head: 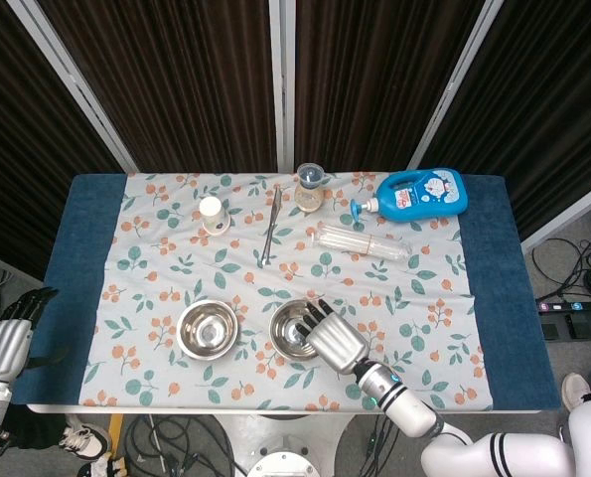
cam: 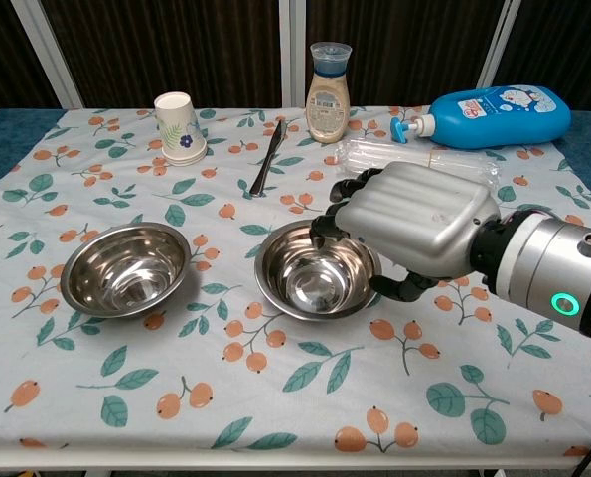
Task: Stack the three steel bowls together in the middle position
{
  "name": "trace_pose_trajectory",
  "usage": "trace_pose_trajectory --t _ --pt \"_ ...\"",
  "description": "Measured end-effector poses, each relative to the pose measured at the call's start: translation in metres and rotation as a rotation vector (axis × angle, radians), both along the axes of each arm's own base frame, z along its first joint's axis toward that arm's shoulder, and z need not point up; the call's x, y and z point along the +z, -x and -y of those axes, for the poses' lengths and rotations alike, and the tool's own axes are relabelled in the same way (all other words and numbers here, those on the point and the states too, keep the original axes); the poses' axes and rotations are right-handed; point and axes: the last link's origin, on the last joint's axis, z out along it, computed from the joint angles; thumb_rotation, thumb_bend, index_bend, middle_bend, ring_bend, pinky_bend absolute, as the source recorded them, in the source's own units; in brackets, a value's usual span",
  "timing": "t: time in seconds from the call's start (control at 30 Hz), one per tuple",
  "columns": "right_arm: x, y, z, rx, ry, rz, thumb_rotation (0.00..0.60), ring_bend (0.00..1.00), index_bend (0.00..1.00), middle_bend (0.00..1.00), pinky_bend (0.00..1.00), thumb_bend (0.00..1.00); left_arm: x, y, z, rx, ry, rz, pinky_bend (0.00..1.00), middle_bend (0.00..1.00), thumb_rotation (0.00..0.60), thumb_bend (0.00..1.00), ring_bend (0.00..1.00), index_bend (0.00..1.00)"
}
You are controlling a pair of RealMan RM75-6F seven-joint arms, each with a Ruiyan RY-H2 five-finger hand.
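The right hand [cam: 409,234] hovers at the right rim of the middle bowl [cam: 315,273], fingers spread and curled over the edge, grasping nothing. Whether a second bowl nests inside the middle one cannot be told. The left bowl [cam: 126,268] sits apart on the tablecloth [cam: 275,397]. The left hand [head: 7,343] hangs off the table's left edge, fingers loose and empty.

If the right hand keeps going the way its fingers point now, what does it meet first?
The right hand points left and slightly down over the middle stacked bowls. It would likely meet their near-side rim first; past that lies the left bowl. Depth here is uncertain.
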Motion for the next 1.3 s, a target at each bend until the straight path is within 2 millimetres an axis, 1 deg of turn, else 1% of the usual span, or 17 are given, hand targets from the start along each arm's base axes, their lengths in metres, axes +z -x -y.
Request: trace_pose_trajectory --t 0.07,0.13,0.17,0.2,0.27,0.33,0.43,0.53,0.57,0.7,0.87,1.0,1.17,1.3 --pt "0.006 0.0 0.0 -0.001 0.011 -0.003 0.6 0.09 0.23 0.25 0.17 0.0 0.0 -0.002 0.0 -0.007 -0.001 -0.002 0.21 0.21 0.6 0.13 0.12 0.19" --pt "0.015 0.0 -0.001 -0.004 0.025 -0.001 0.6 0.09 0.23 0.25 0.17 0.0 0.001 -0.005 0.0 -0.017 -0.003 -0.004 0.21 0.21 0.6 0.13 0.12 0.19" --pt "0.018 0.0 -0.002 -0.005 0.029 0.002 0.6 0.09 0.23 0.25 0.17 0.0 0.001 -0.006 0.0 -0.023 -0.003 -0.007 0.22 0.21 0.6 0.13 0.12 0.19" --pt "0.026 0.0 -0.003 -0.008 0.038 0.009 0.6 0.09 0.23 0.25 0.17 0.0 0.001 -0.008 0.001 -0.031 -0.002 -0.014 0.23 0.21 0.6 0.13 0.12 0.19" --pt "0.038 -0.001 -0.004 -0.012 0.055 0.023 0.6 0.09 0.23 0.25 0.17 0.0 0.001 -0.011 0.001 -0.044 0.0 -0.029 0.34 0.21 0.6 0.13 0.18 0.2" --pt "0.057 -0.001 -0.003 -0.018 0.091 0.055 0.6 0.09 0.23 0.25 0.17 0.0 0.001 -0.015 0.002 -0.067 0.005 -0.063 0.42 0.23 0.6 0.13 0.24 0.24" --pt "0.084 0.002 0.002 -0.035 0.142 0.11 0.6 0.1 0.23 0.26 0.16 0.0 -0.005 -0.023 0.004 -0.115 0.036 -0.128 0.43 0.26 0.6 0.13 0.24 0.27" --pt "0.111 0.006 0.01 -0.065 0.182 0.165 0.6 0.1 0.23 0.26 0.16 0.0 -0.015 -0.036 0.006 -0.177 0.088 -0.192 0.43 0.29 0.6 0.14 0.24 0.28" --pt "0.122 0.009 0.013 -0.078 0.202 0.186 0.6 0.1 0.23 0.26 0.16 0.0 -0.019 -0.041 0.006 -0.198 0.105 -0.206 0.43 0.29 0.6 0.14 0.24 0.28" --pt "0.15 0.018 0.024 -0.126 0.25 0.26 0.6 0.1 0.23 0.27 0.16 0.0 -0.039 -0.069 0.003 -0.299 0.192 -0.256 0.43 0.3 0.6 0.15 0.24 0.29" --pt "0.173 0.035 0.036 -0.189 0.291 0.335 0.6 0.1 0.23 0.27 0.16 0.0 -0.063 -0.086 -0.004 -0.371 0.29 -0.315 0.43 0.32 0.6 0.15 0.25 0.3" --pt "0.188 0.058 0.045 -0.231 0.328 0.349 0.6 0.1 0.23 0.27 0.16 0.0 -0.082 -0.099 -0.009 -0.426 0.314 -0.358 0.46 0.35 0.6 0.15 0.29 0.33" --pt "0.199 0.083 0.055 -0.283 0.355 0.356 0.6 0.1 0.23 0.26 0.17 0.0 -0.098 -0.114 -0.013 -0.496 0.334 -0.387 0.47 0.35 0.6 0.16 0.3 0.33" --pt "0.204 0.1 0.06 -0.319 0.364 0.364 0.6 0.1 0.23 0.26 0.16 0.0 -0.11 -0.125 -0.015 -0.553 0.342 -0.416 0.47 0.36 0.6 0.16 0.3 0.33"
